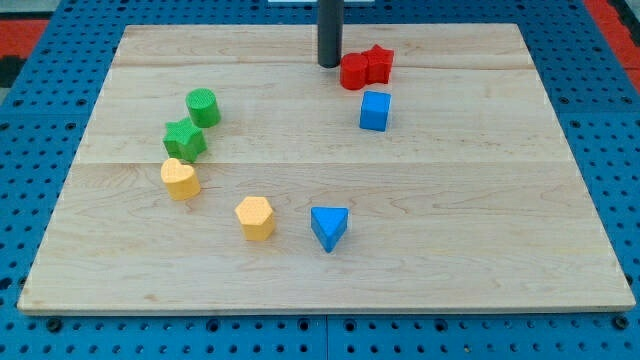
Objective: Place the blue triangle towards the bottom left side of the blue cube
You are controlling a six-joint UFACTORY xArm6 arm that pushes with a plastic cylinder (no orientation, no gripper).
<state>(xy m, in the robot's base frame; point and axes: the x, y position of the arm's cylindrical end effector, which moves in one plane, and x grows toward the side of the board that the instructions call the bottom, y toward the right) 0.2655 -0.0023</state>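
Note:
The blue triangle point(329, 227) lies near the view's bottom centre of the wooden board. The blue cube point(375, 110) sits up and to the right of it, well apart. My tip point(329, 64) stands near the view's top, just left of the red blocks and up-left of the blue cube, far from the blue triangle. It touches no block that I can make out.
Two red blocks point(365, 68) sit together above the blue cube. A green cylinder point(203, 106) and a green star point(185, 139) are at the left, with a yellow heart point(180, 179) below them. A yellow hexagon point(255, 217) lies left of the blue triangle. The board point(480, 220) rests on a blue pegboard.

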